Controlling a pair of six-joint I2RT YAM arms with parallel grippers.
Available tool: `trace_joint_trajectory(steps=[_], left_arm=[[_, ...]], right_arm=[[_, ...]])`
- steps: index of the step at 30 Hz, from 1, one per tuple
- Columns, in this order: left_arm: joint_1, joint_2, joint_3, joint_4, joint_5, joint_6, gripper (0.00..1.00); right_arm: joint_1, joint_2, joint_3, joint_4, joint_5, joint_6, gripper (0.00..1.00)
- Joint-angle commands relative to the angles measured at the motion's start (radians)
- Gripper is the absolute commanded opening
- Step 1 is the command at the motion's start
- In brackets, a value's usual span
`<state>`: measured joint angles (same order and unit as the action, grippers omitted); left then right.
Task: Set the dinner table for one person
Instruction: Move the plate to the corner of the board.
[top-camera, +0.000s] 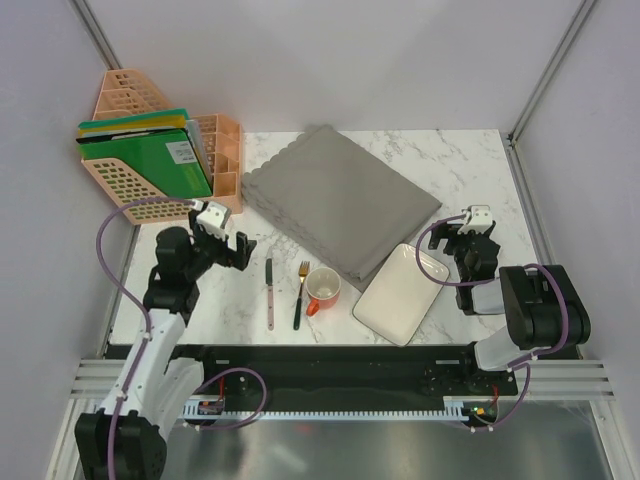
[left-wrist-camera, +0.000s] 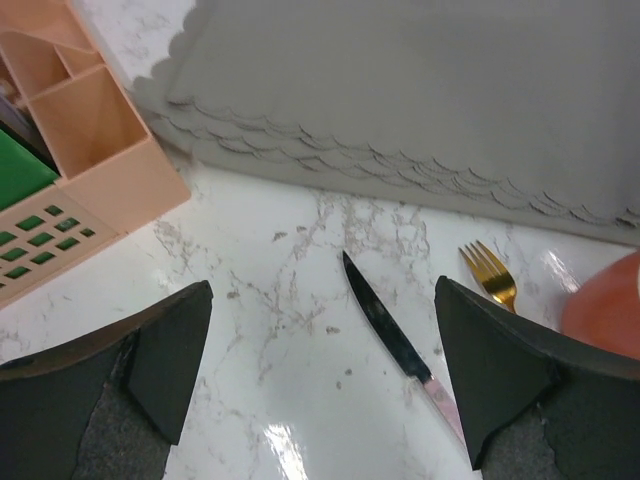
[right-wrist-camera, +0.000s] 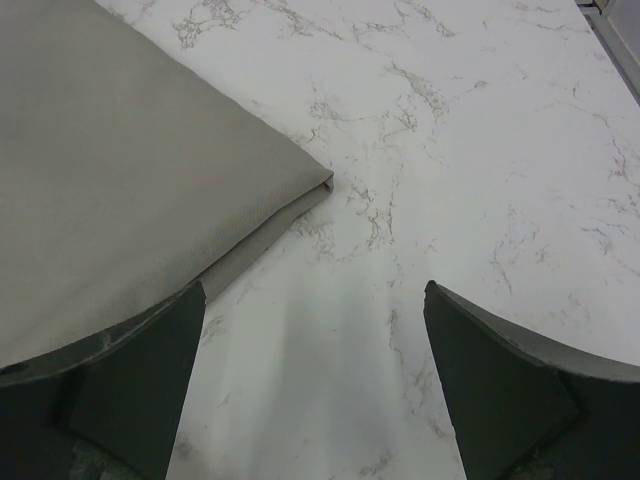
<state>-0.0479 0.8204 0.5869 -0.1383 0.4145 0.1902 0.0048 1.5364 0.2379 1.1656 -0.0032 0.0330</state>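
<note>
table (top-camera: 470, 165): marble top, spread beneath both claws
left claw (left-wrist-camera: 322, 375): wide, empty, over the table near the knife (left-wrist-camera: 385, 325)
right claw (right-wrist-camera: 312, 370): wide, empty, over bare table beside the mat (right-wrist-camera: 130, 170) corner, seemingly not touching

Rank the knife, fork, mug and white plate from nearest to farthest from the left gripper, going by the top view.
1. knife, just right of the left gripper
2. fork, right of the knife
3. mug, beside the fork
4. white plate, farthest right
</note>
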Motion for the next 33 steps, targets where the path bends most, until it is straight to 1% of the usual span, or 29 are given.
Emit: trace_joint_trajectory(steps=[1,2,3,4,7,8,11,15,19,22,23,26,29,30,32,33], left_arm=[[0.0,-0.108,-0.169,0.355,-0.066,-0.078,1.0],[0.0,-0.118,-0.203,0.406,-0.086,-0.078,1.0],[0.0,-0.122,-0.231,0.504,-0.1,-0.081,1.0],[0.0,-0.113,-0.27,0.529,-0.115,-0.078,1.0],[0.0,-0.066,-0.292,0.572,-0.129,-0.08,1.0],[0.0,-0.023,-0.297,0.588,-0.134,-0.072,1.0],[0.002,0.043,-0.321,0.684,-0.171,-0.06,1.0],[0.002,0.068,-0.322,0.736,-0.16,-0.09,1.0],[0.002,0.108,-0.312,0.766,-0.206,-0.08,1.0],[0.002,0.079,-0.3,0.708,-0.2,-0.072,1.0],[0.002,0.063,-0.289,0.644,-0.189,-0.067,1.0],[0.002,0.014,-0.259,0.564,-0.168,-0.04,1.0],[0.002,0.026,-0.225,0.514,-0.138,0.04,1.0],[0.002,0.045,-0.196,0.464,-0.152,0.089,1.0],[0.002,0.098,-0.153,0.383,-0.195,0.139,1.0],[0.002,0.112,-0.103,0.29,-0.285,0.135,1.0]], right_arm=[[0.004,-0.005,0.0,0.028,-0.012,0.01,0.98],[0.004,-0.005,0.0,0.028,-0.012,0.011,0.98],[0.004,-0.005,0.0,0.028,-0.012,0.011,0.98],[0.004,-0.004,0.0,0.028,-0.012,0.01,0.98],[0.003,-0.004,0.0,0.028,-0.012,0.01,0.98],[0.003,-0.005,0.0,0.028,-0.012,0.01,0.98],[0.004,-0.005,0.0,0.028,-0.012,0.01,0.98],[0.004,-0.005,0.0,0.028,-0.012,0.011,0.98],[0.004,-0.005,0.0,0.028,-0.012,0.01,0.98],[0.004,-0.005,0.0,0.028,-0.012,0.01,0.98],[0.003,-0.005,0.0,0.028,-0.012,0.011,0.98],[0.003,-0.004,0.0,0.028,-0.012,0.011,0.98],[0.004,-0.004,0.0,0.028,-0.012,0.011,0.98],[0.004,-0.005,0.0,0.028,-0.012,0.01,0.98],[0.004,-0.005,0.0,0.028,-0.012,0.01,0.98],[0.003,-0.005,0.0,0.028,-0.012,0.011,0.98]])
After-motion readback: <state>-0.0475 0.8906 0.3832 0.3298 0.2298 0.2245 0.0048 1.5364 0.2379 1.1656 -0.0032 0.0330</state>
